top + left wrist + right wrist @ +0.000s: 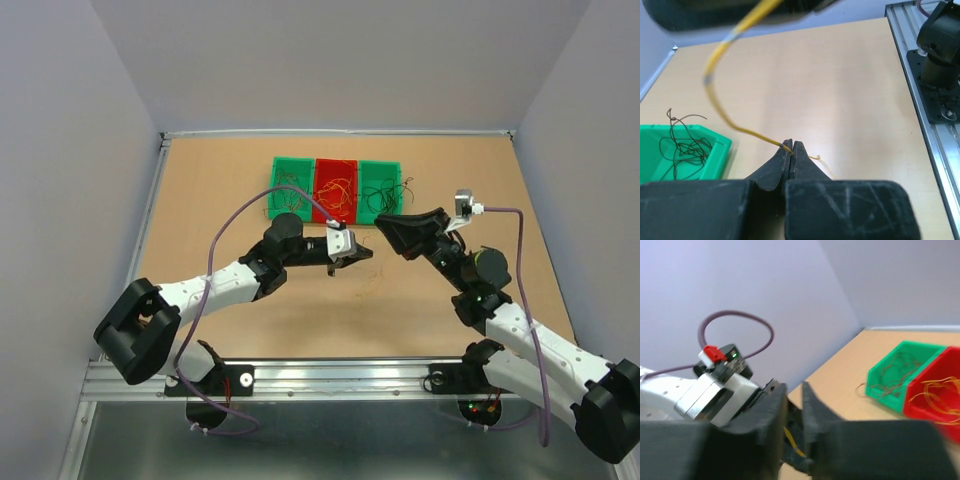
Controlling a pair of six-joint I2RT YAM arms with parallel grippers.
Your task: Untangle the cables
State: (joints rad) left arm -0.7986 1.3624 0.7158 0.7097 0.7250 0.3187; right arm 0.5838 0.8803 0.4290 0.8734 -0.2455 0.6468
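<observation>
My left gripper [362,251] [791,146] is shut on a thin yellow cable [720,107] well above the table. The cable curves up from its tips to my right gripper [384,223], which shows as a blurred dark shape [700,12] at the top of the left wrist view. In the right wrist view my right gripper [795,390] has its jaws a narrow gap apart, and the yellow cable [796,444] runs through that gap. More thin cables lie sorted in three trays. A faint loose strand [374,291] of the held cable hangs in the air.
Three trays stand in a row at the back: a green one [278,166] with brownish strands, a red one [322,166] with orange-yellow strands, and a green one [396,168] [722,142] with black strands. The metal rail [330,375] and the arm bases line the near edge.
</observation>
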